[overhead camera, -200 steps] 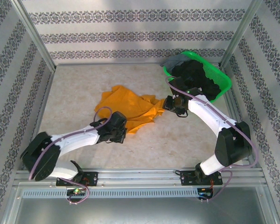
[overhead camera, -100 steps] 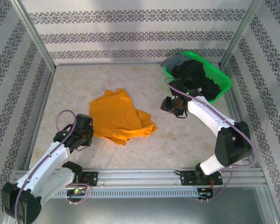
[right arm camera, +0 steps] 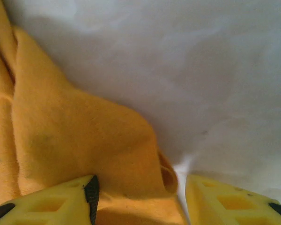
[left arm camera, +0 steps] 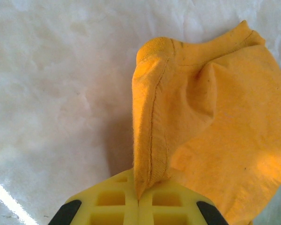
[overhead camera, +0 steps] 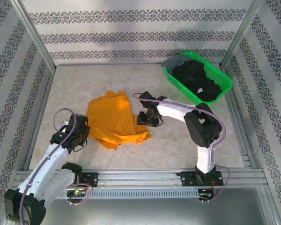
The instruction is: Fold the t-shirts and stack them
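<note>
The bright orange-yellow t-shirt (overhead camera: pixel 111 119) lies crumpled on the table left of centre. My left gripper (overhead camera: pixel 84 135) is at its near-left edge. In the left wrist view that gripper (left arm camera: pixel 139 199) is shut on a stitched hem of the orange t-shirt (left arm camera: pixel 225 122), which rises from the pinch. My right gripper (overhead camera: pixel 140 118) is at the shirt's right edge. In the right wrist view it (right arm camera: pixel 140 201) stands open, with a fold of the orange t-shirt (right arm camera: pixel 84 140) between its fingers. Black t-shirts (overhead camera: pixel 201 82) and a dark grey one (overhead camera: pixel 175 61) lie in the basket.
The green plastic basket (overhead camera: pixel 170 74) stands at the back right corner. Patterned walls and metal frame posts close in the table on three sides. Bare table (overhead camera: pixel 187 136) lies right of the shirt and behind it.
My left gripper dragged the orange shirt left. My right arm swung left from beside the basket to the shirt's right edge.
</note>
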Available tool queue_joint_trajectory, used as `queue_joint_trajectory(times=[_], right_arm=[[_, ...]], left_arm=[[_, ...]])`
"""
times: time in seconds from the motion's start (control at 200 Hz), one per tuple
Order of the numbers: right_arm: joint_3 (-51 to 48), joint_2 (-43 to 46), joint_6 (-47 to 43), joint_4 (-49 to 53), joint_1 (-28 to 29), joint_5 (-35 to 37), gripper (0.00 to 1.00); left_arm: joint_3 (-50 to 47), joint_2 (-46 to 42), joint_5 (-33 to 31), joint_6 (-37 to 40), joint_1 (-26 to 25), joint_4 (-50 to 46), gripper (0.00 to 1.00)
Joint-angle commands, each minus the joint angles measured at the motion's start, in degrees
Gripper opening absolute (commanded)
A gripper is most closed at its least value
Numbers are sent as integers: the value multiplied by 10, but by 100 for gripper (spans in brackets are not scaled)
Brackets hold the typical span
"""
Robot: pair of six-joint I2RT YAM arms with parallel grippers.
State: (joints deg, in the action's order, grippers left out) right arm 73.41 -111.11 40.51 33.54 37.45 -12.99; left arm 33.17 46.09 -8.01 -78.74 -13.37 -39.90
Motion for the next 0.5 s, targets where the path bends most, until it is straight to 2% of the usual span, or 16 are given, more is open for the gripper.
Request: queue_joint_trajectory(times=[0.0, 0.065, 0.16, 0.19, 0.38, 0.495], right_arm=[[17, -16, -5, 0, -2, -8, 50], [25, -24, -4, -5, -1, -9, 42], [49, -23, -9, 10, -6, 22, 8], [55, -14, -10, 18, -11, 42, 0], [68, 86, -30, 49, -67, 150, 0], [100, 124, -52, 90, -106, 176, 0]], left_arm=[[13, -2, -7, 23, 10, -4, 0], [14, -1, -8, 26, 11, -2, 0], [15, 1, -5, 33, 16, 2, 0], [18, 2, -4, 37, 19, 4, 0], [46, 19, 16, 84, 63, 26, 0], [63, 26, 28, 108, 97, 40, 0]])
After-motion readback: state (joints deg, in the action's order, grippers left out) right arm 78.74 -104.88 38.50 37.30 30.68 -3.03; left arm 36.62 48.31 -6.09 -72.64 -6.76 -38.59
